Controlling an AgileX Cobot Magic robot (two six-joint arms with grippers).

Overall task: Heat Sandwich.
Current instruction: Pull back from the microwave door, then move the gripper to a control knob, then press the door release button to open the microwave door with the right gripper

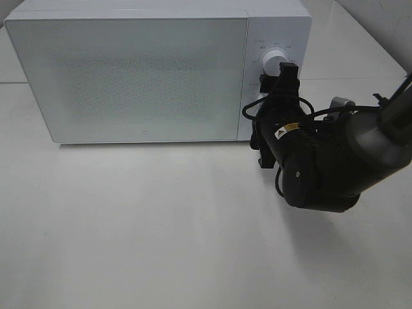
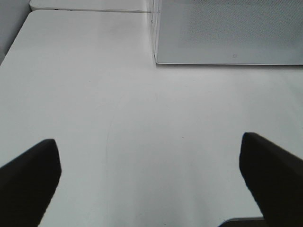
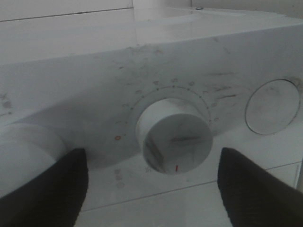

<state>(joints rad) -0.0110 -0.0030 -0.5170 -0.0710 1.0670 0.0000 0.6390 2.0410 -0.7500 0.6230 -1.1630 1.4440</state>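
Observation:
The sandwich is out of view. A white microwave (image 1: 129,77) stands at the back of the table with its door closed. My right gripper (image 1: 261,121) is up against its control panel. In the right wrist view this gripper (image 3: 154,189) is open, with its dark fingers (image 3: 47,189) on either side of a white dial (image 3: 174,137) and not touching it. The dial carries a small red mark. My left gripper (image 2: 151,189) hangs open over the bare table with nothing between its fingers. It does not show in the exterior high view.
An upper dial (image 1: 275,62) shows above the right gripper. A round flat button (image 3: 272,106) sits beside the gripped-around dial. The microwave's front corner (image 2: 156,56) lies ahead of the left gripper. White tabletop (image 1: 141,225) stretches in front.

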